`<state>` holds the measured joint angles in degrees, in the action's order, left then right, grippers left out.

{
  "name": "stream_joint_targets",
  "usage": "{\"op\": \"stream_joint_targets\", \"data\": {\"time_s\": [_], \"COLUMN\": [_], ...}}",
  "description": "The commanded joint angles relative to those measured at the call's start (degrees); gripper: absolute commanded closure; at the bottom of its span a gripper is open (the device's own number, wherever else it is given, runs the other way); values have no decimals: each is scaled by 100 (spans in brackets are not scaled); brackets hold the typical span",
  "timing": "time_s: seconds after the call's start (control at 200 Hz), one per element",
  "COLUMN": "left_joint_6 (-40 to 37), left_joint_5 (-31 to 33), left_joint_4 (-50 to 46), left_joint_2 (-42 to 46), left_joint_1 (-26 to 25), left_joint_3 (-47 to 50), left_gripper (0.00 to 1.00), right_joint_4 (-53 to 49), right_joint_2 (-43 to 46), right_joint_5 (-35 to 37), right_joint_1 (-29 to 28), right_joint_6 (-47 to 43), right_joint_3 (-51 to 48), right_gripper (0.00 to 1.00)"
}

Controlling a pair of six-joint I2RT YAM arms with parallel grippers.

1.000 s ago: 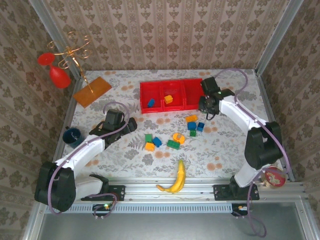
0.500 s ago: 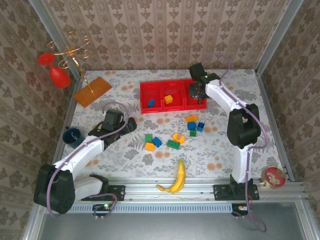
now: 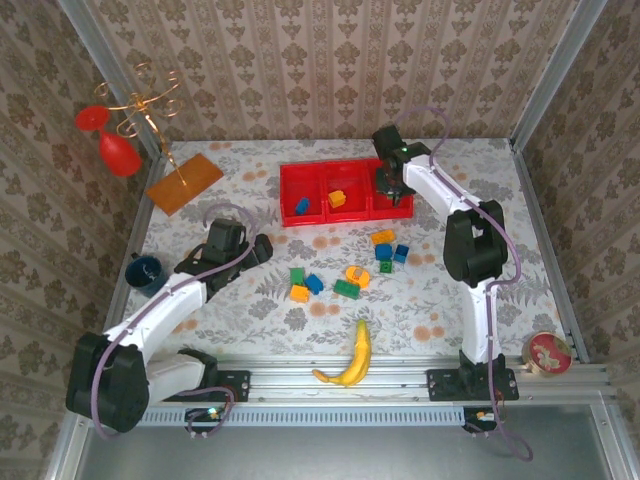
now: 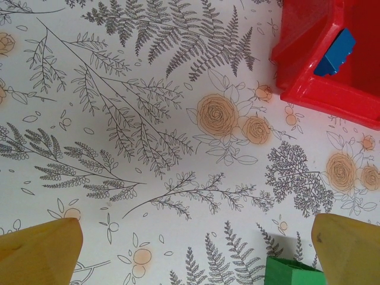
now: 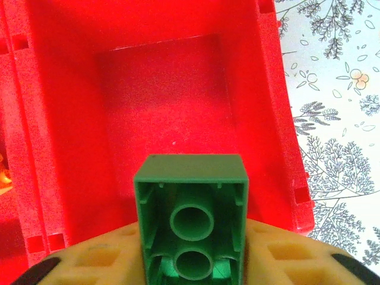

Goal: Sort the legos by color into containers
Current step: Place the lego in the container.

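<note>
The right gripper (image 5: 190, 261) pinches a green brick (image 5: 190, 196) above the tray's right-hand compartment (image 5: 160, 95), the left gripper (image 4: 193, 249) hangs spread over the worktop (image 4: 148, 89); let go off-centre, the brick might clip the rim (image 5: 289, 136) and tumble out.

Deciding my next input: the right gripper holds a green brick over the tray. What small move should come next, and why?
Probably open the right gripper and drop the green brick: it hangs over the bare right compartment, and the blue brick and orange brick occupy the other two.
</note>
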<state>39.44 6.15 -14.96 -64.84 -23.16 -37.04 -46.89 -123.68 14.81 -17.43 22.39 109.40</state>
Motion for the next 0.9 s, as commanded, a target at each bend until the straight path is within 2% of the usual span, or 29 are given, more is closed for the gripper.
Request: {"op": "stream_joint_targets", "data": {"time_s": [0.0, 0.125, 0.43, 0.535, 0.705, 0.735, 0.895], "left_joint_6": [-94, -111, -234, -278, -354, -366, -502], "left_joint_5": [-11, -3, 48, 103, 208, 218, 237], "left_joint_4": [-200, -224, -305, -384, -456, -464, -516], "left_joint_2": [138, 180, 239, 261, 279, 279, 213], "left_joint_1": [35, 22, -98, -188, -258, -443, -621], "left_joint_3": [34, 39, -31, -74, -110, -118, -219], "left_gripper": [0, 0, 0, 0, 0, 0, 0], "right_joint_4": [-243, -265, -351, -340, -101, -37, 195], "right_joint_2": [-59, -21, 296, 564, 1274, 1429, 2191], "right_joint_5": [92, 56, -29, -154, -308, -338, -383], "right_joint_1": [-16, -15, -50, -83, -118, -112, -114], "right_joint_6": [-41, -33, 56, 105, 302, 345, 583], "right_joint_3": [178, 195, 102, -93, -910, -1106, -2074], "right_gripper": [54, 50, 48, 44, 34, 32, 24]}}
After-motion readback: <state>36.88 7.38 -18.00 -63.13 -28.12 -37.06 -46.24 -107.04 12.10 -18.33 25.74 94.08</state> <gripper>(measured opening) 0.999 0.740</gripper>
